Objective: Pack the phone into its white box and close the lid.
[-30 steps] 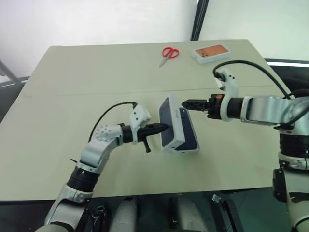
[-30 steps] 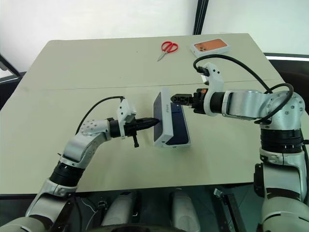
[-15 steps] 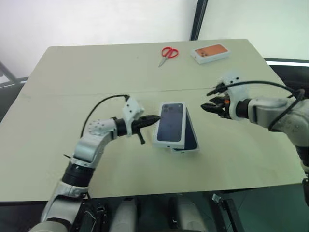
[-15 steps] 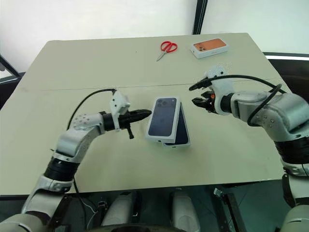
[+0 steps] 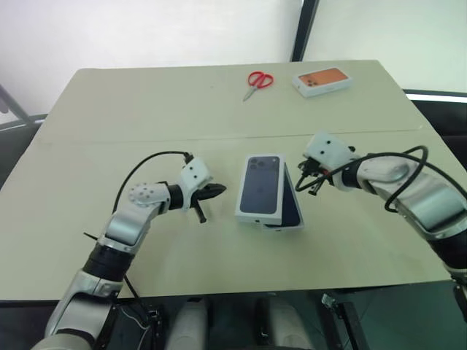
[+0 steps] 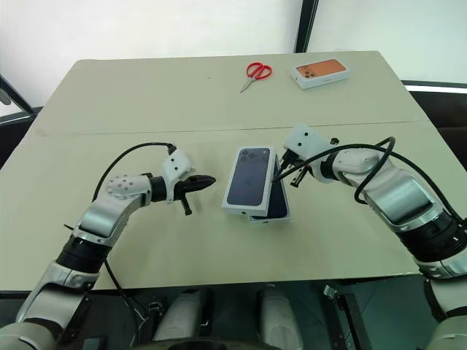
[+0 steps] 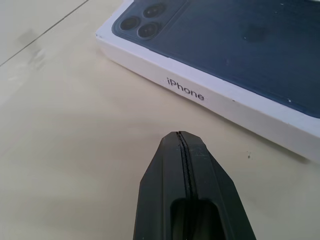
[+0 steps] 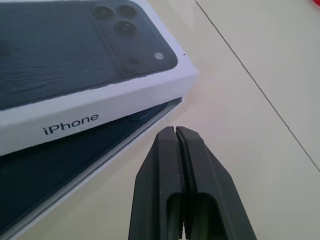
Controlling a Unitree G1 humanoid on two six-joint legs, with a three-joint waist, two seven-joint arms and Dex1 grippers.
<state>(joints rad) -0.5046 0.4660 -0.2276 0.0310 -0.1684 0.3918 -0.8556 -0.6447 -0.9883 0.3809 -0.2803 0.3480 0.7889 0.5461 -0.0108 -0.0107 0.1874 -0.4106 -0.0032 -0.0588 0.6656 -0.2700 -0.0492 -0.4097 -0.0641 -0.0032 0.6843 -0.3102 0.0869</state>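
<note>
Centrally on the surface (image 5: 131,109), the lid (image 5: 260,185) is seen lying skewed over the white box (image 5: 295,222), with the phone (image 5: 290,205) exposed in the box along the right edge. Both fingers are pressed closed on nothing: the left gripper (image 5: 219,189) is held near the lid's left side, and the right gripper (image 5: 302,183) just beside its upper right corner.

Bare table (image 5: 146,124) lies open on every side of the lid (image 5: 260,184), which sits askew over the box (image 5: 294,215) mid-table. The left claw (image 5: 217,191) flanks it with a gap between; the right claw (image 6: 278,175) is close against its other side. Scissors (image 5: 257,80) and an orange-topped box (image 5: 322,79) lie well apart at the far edge.
</note>
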